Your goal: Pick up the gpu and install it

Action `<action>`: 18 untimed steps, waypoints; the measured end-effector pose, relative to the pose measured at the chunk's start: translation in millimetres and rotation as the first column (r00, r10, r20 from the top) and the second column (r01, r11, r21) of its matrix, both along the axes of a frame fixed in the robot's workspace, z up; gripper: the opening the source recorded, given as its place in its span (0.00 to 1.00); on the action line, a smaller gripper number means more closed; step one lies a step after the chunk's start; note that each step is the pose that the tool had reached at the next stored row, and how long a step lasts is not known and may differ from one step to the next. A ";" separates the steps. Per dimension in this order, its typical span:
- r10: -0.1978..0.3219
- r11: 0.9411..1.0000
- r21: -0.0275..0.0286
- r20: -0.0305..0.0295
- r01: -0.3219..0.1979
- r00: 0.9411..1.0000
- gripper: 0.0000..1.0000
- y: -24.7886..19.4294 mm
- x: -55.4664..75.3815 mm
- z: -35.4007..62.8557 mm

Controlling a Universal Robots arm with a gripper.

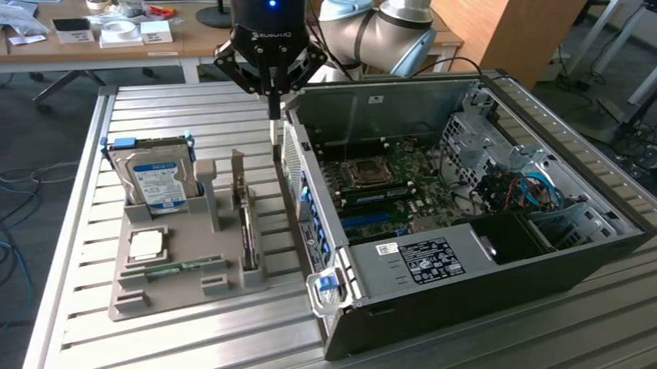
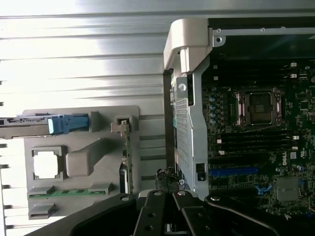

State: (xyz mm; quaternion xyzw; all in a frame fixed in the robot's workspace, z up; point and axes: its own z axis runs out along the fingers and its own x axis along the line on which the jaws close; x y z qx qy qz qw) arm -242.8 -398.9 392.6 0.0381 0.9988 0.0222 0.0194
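Gpu (image 1: 246, 227): dark card standing on edge in a slot of the grey tray (image 1: 138, 304); pale bracket end nearest the gripper (image 1: 273, 137); hard drive (image 1: 156, 183) in the neighbouring slot; gripper fingers pressed together, holding nothing, hanging between tray and open computer case (image 1: 431, 307).

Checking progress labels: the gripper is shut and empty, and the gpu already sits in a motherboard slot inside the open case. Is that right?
Not quite. The gpu is not inside the open case; it stands on edge in the gray tray beside the case, as the exterior view shows. The gripper is indeed shut and empty.
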 end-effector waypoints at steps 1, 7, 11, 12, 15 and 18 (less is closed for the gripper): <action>0.000 1.000 0.000 0.000 0.000 1.000 0.11 0.0 -1.9 -0.1; 0.000 1.000 0.000 0.000 0.000 1.000 0.11 0.0 -15.6 -0.4; 0.000 1.000 0.000 0.000 0.000 1.000 0.11 0.0 -23.6 -0.6; 0.000 1.000 0.000 0.000 0.000 1.000 0.11 0.0 -25.4 -0.7; 0.000 1.000 0.000 0.000 0.000 1.000 0.11 0.0 -29.5 -0.7; 0.000 1.000 0.000 0.000 0.000 1.000 0.11 0.0 -32.8 -0.8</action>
